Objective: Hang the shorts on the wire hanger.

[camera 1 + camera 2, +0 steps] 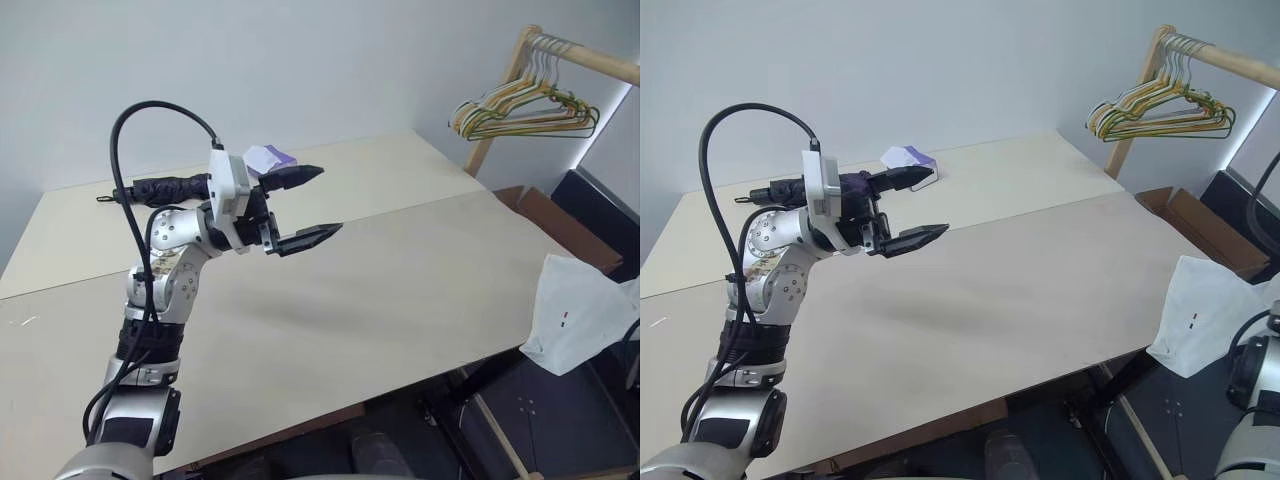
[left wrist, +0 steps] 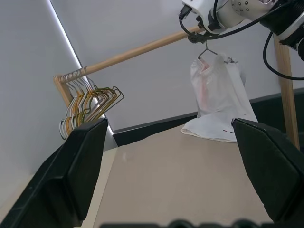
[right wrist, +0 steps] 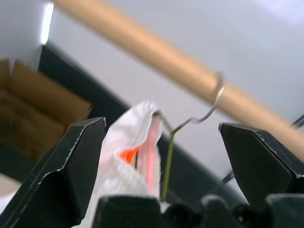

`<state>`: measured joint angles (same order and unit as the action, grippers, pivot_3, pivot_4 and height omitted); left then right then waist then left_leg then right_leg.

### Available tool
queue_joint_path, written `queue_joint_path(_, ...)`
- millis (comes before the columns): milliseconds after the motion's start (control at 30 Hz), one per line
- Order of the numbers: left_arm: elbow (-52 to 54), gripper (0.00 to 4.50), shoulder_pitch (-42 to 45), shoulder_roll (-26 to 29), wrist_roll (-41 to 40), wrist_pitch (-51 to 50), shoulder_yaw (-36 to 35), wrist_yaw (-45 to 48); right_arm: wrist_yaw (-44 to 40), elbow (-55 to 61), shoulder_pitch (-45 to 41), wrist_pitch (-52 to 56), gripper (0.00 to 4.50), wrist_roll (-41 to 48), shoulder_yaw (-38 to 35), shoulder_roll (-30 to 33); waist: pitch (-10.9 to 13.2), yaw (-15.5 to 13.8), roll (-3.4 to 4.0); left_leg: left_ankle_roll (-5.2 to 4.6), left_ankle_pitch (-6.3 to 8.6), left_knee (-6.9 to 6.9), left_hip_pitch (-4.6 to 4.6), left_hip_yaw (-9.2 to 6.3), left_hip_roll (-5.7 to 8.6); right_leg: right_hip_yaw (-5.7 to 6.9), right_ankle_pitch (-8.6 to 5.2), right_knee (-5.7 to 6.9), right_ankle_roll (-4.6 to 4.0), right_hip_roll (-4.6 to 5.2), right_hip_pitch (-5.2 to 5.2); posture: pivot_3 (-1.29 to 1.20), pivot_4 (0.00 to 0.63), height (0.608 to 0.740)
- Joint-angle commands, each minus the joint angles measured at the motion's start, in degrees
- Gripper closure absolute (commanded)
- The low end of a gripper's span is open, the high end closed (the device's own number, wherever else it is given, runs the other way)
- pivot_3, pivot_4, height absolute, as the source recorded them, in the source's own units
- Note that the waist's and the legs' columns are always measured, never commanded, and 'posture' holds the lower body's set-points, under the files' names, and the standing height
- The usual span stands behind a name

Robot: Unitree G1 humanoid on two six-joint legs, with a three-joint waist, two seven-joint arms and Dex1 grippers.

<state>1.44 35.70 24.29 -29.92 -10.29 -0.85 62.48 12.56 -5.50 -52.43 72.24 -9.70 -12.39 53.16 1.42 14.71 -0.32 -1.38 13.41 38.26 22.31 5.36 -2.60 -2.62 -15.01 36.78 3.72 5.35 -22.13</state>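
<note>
**Hanging shorts could slip off the rail**

Head views: the shorts (image 1: 580, 312) are seen beyond the table's right edge; the left gripper (image 1: 305, 207) is spread, empty.

Wrist views: the wire hanger (image 3: 187, 124) is hooked on the wooden rail (image 2: 142, 48); the right gripper (image 3: 164, 156) is released. A nudge could unhook it.

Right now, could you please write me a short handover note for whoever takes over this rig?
Left tool: open, holding nothing, above the beige table.
Right tool: open, holding nothing, facing the hanger's hook.
White cloth shorts: on the thin olive wire hanger, whose hook sits over the wooden rail; lower hem rests on the table edge.
Done: shorts hung.
Left: probably just draw the right arm back.
</note>
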Motion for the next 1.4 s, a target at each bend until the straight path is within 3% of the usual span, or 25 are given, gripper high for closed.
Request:
queue_joint_path(33,2.1,0.0,0.2,0.0,-2.0,0.3,-1.4,0.1,3.5,8.6,-1.6,1.8,0.03,-4.9,2.3,-3.5,0.0,0.1,-0.01,0.0,0.0,0.0,0.0,0.0,0.0,0.0,0.0,0.0,0.0,0.0,0.0,-0.23,0.0,0.74)
queue_joint_path(267,3.1,0.0,-1.5,0.9,-2.8,0.7,-2.3,-0.1,0.6,15.1,0.8,-1.1,0.03,-6.5,11.1,-14.1,0.0,0.3,-0.03,0.0,0.0,0.0,0.01,-0.01,0.0,-0.01,0.06,0.01,-0.06,-0.03,-0.01,-0.19,0.0,0.74)
queue_joint_path(467,4.5,0.0,-4.4,3.1,-1.9,0.0,-4.2,-2.8,-7.5,15.2,4.9,-8.5,0.03,-5.9,21.4,-18.0,0.0,-0.4,-0.11,-0.01,0.0,0.01,0.08,-0.08,0.02,0.05,0.19,-0.04,-0.23,-0.03,-0.03,-0.13,0.0,0.74)
queue_joint_path(633,6.9,0.0,-8.2,5.8,-1.0,-2.3,-6.3,-7.5,-14.9,15.1,8.1,-16.1,0.03,-1.4,20.8,-22.2,0.2,-2.4,-0.29,-0.01,0.0,0.01,0.07,-0.09,0.0,0.08,0.19,-0.01,-0.22,-0.04,-0.03,-0.06,0.0,0.74)
queue_joint_path(833,9.5,0.0,-13.8,9.1,-0.8,-5.5,-8.3,-11.2,-29.9,13.7,12.3,-21.0,0.03,5.4,21.5,-19.6,0.3,-6.9,-0.57,-0.01,0.0,0.0,0.11,-0.09,-0.02,0.2,0.21,-0.08,-0.26,-0.04,-0.06,0.04,0.0,0.74)
queue_joint_path(967,11.5,0.0,-19.7,10.4,0.7,-5.4,-8.9,-12.9,-38.5,13.1,17.2,-30.9,0.03,7.1,22.9,-16.3,0.3,-10.4,-0.63,0.0,0.0,0.0,0.14,-0.05,-0.03,0.25,0.22,-0.08,-0.34,-0.05,-0.13,0.08,0.0,0.74)
queue_joint_path(1200,12.7,0.0,-25.8,9.8,2.1,-4.2,-8.7,-14.9,-44.9,13.7,21.8,-40.4,0.03,5.7,26.4,-15.0,0.4,-14.4,-0.79,0.02,-0.01,0.0,0.16,0.2,-0.08,0.34,0.27,-0.09,-0.46,-0.06,-0.18,0.13,0.0,0.74)
queue_joint_path(1400,12.1,0.0,-27.4,9.6,3.2,-3.5,-8.4,-15.4,-43.3,13.2,23.7,-43.5,0.03,2.7,27.1,-17.0,0.4,-15.9,-0.89,0.06,-0.03,0.01,0.31,0.53,-0.11,0.42,0.3,-0.09,-0.56,-0.05,-0.33,0.15,0.0,0.74)
